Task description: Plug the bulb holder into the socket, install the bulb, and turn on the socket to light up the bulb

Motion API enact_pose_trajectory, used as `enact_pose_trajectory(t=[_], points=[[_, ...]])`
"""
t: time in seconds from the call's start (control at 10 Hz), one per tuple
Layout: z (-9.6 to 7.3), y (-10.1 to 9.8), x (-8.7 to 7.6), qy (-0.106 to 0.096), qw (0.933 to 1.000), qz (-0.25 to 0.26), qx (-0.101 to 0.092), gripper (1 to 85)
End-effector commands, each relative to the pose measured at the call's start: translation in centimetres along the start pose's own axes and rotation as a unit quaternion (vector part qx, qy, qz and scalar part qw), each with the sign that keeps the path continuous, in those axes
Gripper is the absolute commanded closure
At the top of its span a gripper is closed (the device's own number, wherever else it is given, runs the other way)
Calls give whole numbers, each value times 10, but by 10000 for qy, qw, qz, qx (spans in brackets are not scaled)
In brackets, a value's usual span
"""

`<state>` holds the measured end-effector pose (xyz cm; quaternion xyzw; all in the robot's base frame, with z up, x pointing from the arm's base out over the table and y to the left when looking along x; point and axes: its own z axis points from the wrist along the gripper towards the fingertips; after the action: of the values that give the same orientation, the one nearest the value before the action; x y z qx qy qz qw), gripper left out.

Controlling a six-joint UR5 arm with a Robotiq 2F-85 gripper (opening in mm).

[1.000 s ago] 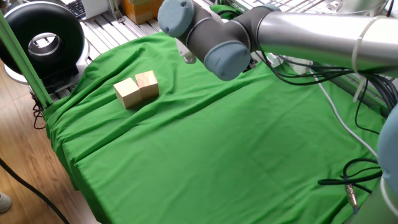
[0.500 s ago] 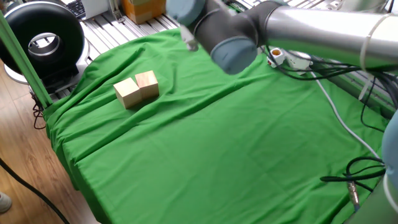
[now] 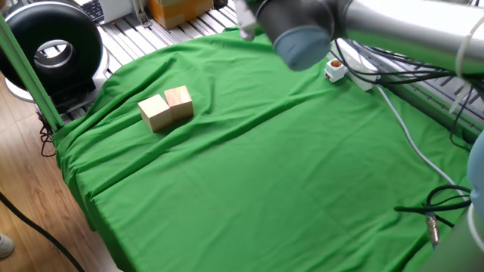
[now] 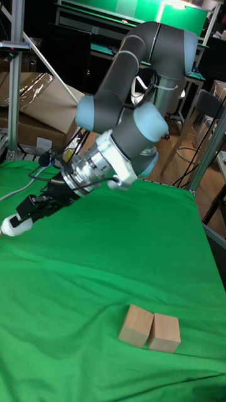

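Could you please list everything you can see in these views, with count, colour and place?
green cloth: one, green, covers the table.
wooden blocks: two, pale wood, touching side by side on the cloth.
bulb holder: one, white with an orange opening, at the cloth's far edge.
socket: one, white, right beside the bulb holder, partly hidden.
white cable: one, running across the cloth's right side.
black cables: several, at the right edge.
ring-shaped device: one, black, off the table.
bulb: one, white, at the gripper's fingers.
arm: one, silver and grey.
gripper: one, black fingers against the white bulb; grip unclear.
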<state>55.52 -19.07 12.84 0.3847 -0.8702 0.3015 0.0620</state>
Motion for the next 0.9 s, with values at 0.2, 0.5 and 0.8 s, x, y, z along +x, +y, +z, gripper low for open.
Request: enact_pose_trajectory(t=[0.2,0.5,0.8], points=[[-1,13,-19,-507,9895,1273,-466,847],[-1,0,-25,-647,9934,922,-197,847],[3,-17,-10,-788,9943,715,-107,847]])
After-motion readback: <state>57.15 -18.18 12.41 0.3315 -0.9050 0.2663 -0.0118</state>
